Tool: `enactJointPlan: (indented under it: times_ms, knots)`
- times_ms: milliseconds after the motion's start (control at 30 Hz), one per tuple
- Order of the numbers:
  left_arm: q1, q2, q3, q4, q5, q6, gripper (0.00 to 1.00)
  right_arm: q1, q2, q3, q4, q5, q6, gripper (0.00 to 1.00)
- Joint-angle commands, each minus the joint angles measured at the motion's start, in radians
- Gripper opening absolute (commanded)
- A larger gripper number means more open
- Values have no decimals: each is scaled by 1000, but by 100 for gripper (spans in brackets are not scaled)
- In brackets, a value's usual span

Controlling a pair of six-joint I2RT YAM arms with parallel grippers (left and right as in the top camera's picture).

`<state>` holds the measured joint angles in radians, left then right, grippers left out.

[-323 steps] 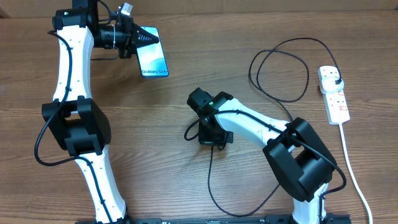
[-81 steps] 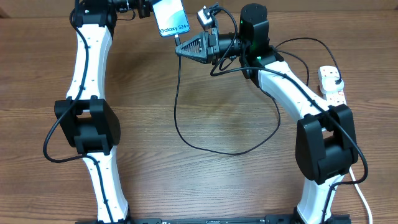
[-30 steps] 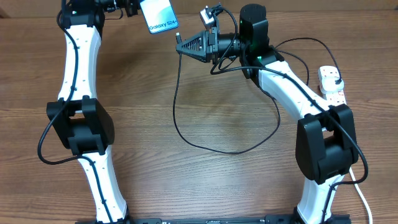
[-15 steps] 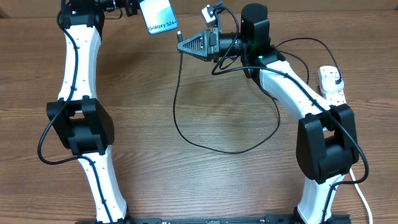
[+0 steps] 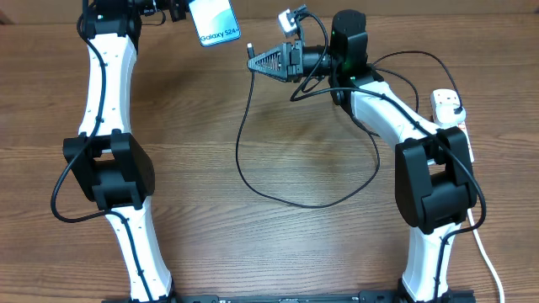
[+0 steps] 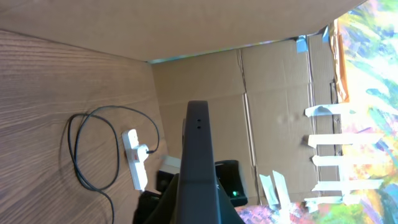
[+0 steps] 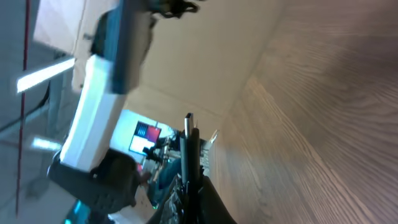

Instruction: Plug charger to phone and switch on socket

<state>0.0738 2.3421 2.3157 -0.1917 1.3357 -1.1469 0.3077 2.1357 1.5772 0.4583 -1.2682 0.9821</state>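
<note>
The phone (image 5: pixel 216 22) is held up off the table at the far left, my left gripper (image 5: pixel 187 10) shut on its upper end. The left wrist view shows it edge-on as a dark slab (image 6: pixel 198 155) between the jaws. My right gripper (image 5: pixel 256 59) is shut on the charger's connector end, and the small tip (image 5: pixel 250 54) points to the back, past the phone's right side, with a short gap between them. The tip (image 7: pixel 188 132) sticks out past the jaws in the right wrist view. The black cable (image 5: pixel 253 172) hangs in a loop to the table. The socket (image 5: pixel 457 126) lies at the right edge.
The charger's white plug (image 5: pixel 452 108) sits in the socket's far outlet. A thick white cord (image 5: pixel 482 252) runs from the socket toward the front right. My right arm (image 5: pixel 383 109) reaches across the back of the table. Cardboard walls (image 6: pixel 205 81) stand behind it.
My right gripper has drawn the connector tip slightly right, away from the phone. The left arm and the phone have held still over the last second.
</note>
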Motion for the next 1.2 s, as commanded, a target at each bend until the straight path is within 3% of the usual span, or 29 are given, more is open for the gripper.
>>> enactJointPlan:
  times_ms: [0, 333, 633, 1167]
  knots:
    - [-2, -1, 6, 14, 30, -13, 4, 2, -7, 6, 32, -51, -7, 4]
    - [-17, -1, 6, 44, 13, -29, 4, 20, -7, 6, 47, -71, -2, 4]
    - [-56, -1, 6, 175, -46, -76, 4, 23, -7, 6, 185, -73, 100, 4]
    - [-62, -1, 6, 225, -38, -91, 4, 11, -7, 6, 290, -58, 191, 4]
